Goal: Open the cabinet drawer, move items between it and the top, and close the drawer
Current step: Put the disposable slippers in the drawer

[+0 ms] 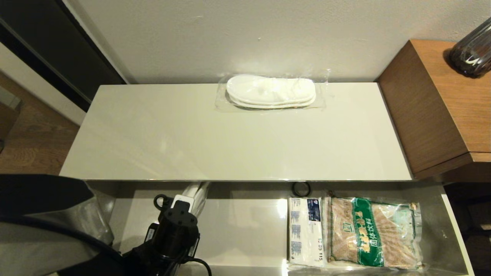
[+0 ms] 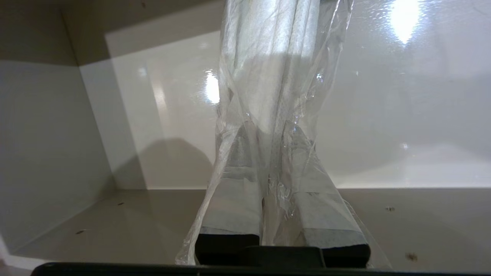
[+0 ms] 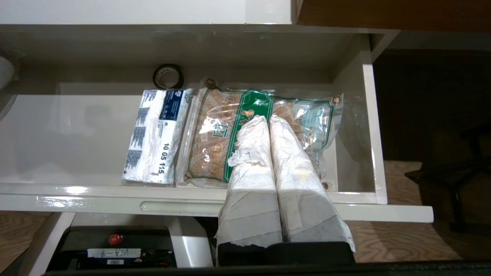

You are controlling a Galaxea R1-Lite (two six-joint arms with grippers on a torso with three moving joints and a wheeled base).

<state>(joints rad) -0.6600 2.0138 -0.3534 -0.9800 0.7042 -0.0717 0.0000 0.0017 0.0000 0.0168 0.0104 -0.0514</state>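
Left arm low and working, right arm held back.
My left gripper is clamped on something; my right gripper hangs with fingers pressed together.

A taller brown wood-grain unit is standing against the pale wall, and a dark ribbed bottle is resting at its far edge. A small black tape roll is lying flat by the back wall of its compartment. Wood-grain floor is showing at the left, and a dark panel is running along the wall there.
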